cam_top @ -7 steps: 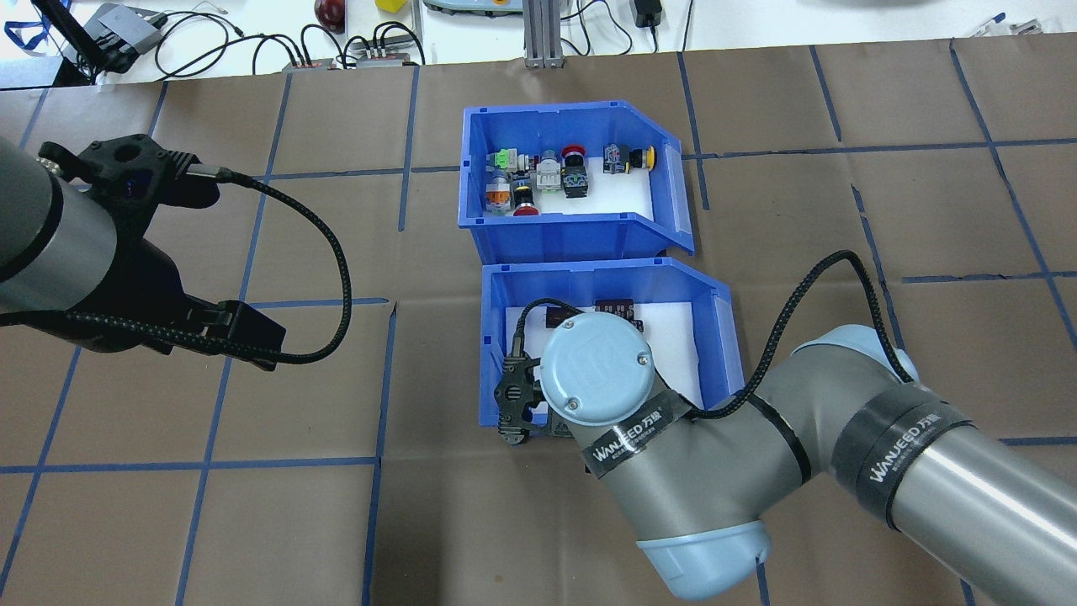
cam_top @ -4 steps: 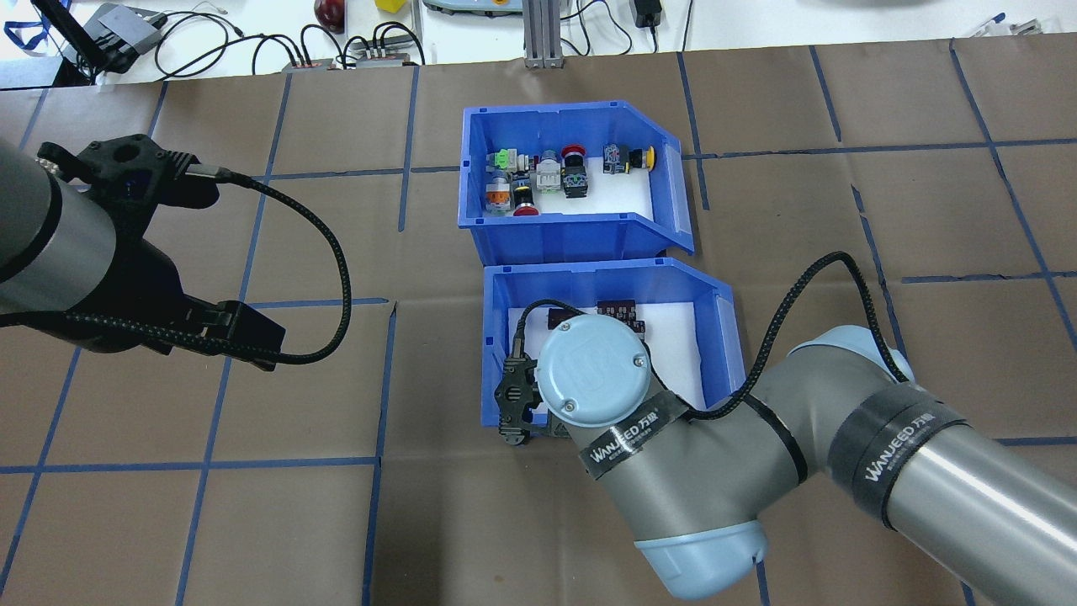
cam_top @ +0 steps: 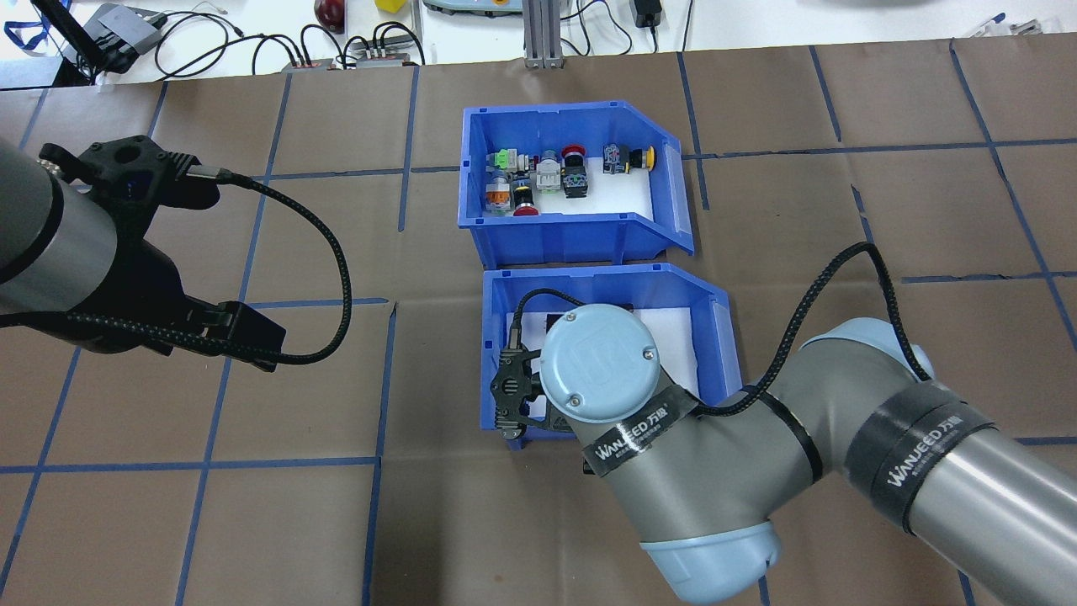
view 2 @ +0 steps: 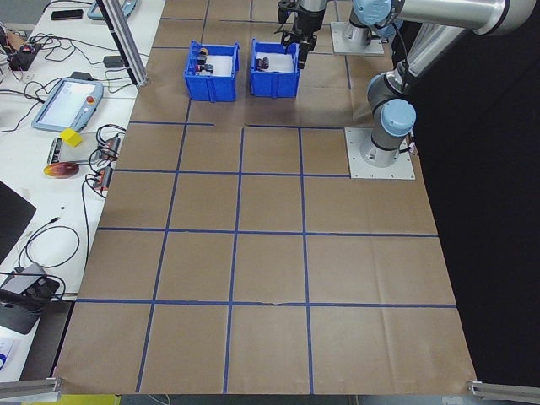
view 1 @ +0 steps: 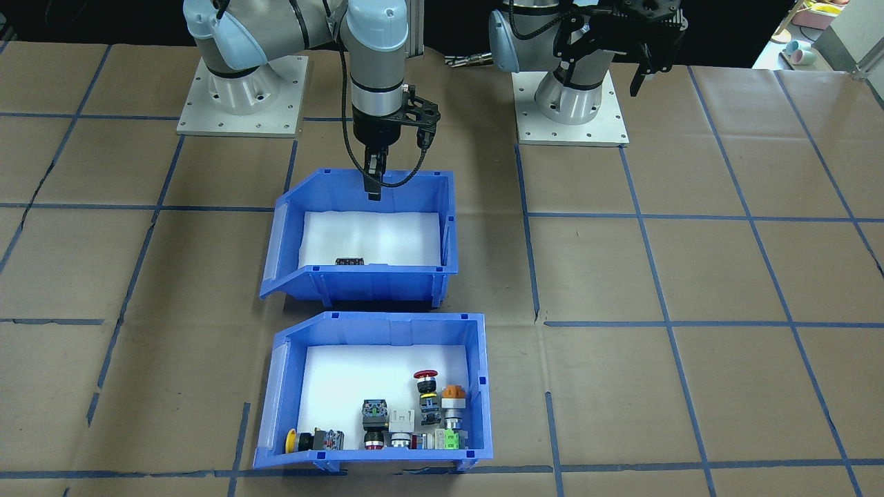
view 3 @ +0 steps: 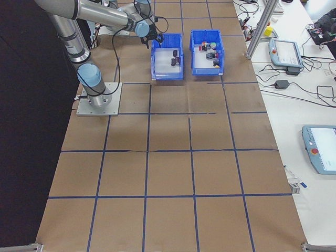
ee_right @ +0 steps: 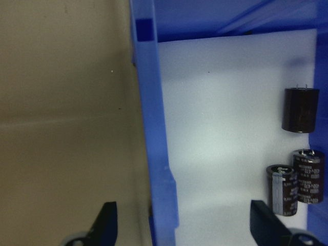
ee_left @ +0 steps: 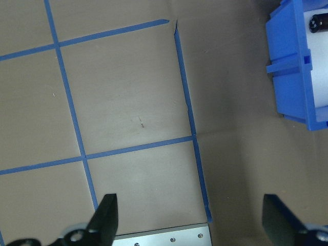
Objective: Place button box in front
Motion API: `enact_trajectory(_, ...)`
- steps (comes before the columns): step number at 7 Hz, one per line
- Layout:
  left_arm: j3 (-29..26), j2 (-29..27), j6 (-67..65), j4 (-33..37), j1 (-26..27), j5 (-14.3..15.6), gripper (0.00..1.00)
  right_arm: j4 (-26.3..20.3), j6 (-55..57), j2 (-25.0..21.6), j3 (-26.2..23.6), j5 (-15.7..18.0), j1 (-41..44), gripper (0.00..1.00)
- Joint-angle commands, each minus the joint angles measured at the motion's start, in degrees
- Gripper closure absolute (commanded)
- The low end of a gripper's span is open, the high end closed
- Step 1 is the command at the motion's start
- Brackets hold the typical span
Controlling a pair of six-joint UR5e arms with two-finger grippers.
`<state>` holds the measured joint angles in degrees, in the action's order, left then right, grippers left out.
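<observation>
The button box (cam_top: pixel 564 223) is a blue bin holding colourful push-buttons (cam_top: pixel 572 168), and it stands on the far side of the table from me; the front-facing view shows the button box (view 1: pixel 373 455) at the bottom. A second blue bin (view 1: pixel 366 283) with dark cylinders (ee_right: pixel 301 110) sits between it and me. My right gripper (view 1: pixel 373 190) is open and straddles that second bin's wall (ee_right: pixel 154 154) on the robot's side, one finger inside and one outside. My left gripper (ee_left: pixel 192 207) hangs open above bare table to the left, holding nothing.
Cables, a teach pendant and small devices (cam_top: pixel 353 50) lie beyond the far table edge, beside an aluminium post (cam_top: pixel 543 34). The two arm base plates (view 1: pixel 242 96) (view 1: pixel 570 103) sit on the robot's side. Brown paper with blue tape lines covers the table.
My right wrist has shifted slightly over the second bin's wall on the robot's side, and its cable loop has risen. The left arm and the button box have not moved.
</observation>
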<state>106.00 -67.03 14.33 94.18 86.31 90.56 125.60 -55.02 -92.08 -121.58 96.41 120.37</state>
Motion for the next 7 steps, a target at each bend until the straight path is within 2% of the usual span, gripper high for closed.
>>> enact_trajectory(1,0.0,-0.03,0.0,0.04,0.0,-0.03,0.0,-10.68,-0.35,-4.84,4.49,0.61,-2.31,0.0)
enact_trajectory(2,0.0,-0.03,0.0,0.04,0.0,-0.03,0.0,-11.95,-0.35,-5.03,6.17,0.88,-6.68,0.0)
enact_trajectory(4,0.0,-0.03,0.0,-0.05,-0.09,-0.12,0.0,-12.13,-0.09,-5.38,8.63,-0.17,-21.15,0.0)
enact_trajectory(5,0.18,-0.03,-0.18,-0.05,-0.09,-0.03,0.0,-12.4,0.7,-5.3,10.47,-3.22,-25.84,0.0)
enact_trajectory(6,0.61,-0.03,-0.35,-0.05,-0.09,-0.12,0.0,-13.88,5.93,-4.78,11.88,-5.34,-29.37,0.0)
enact_trajectory(7,0.96,0.05,-0.35,-0.05,-0.09,-0.12,0.0,-13.98,18.77,-4.95,13.2,-5.45,-31.49,0.0)
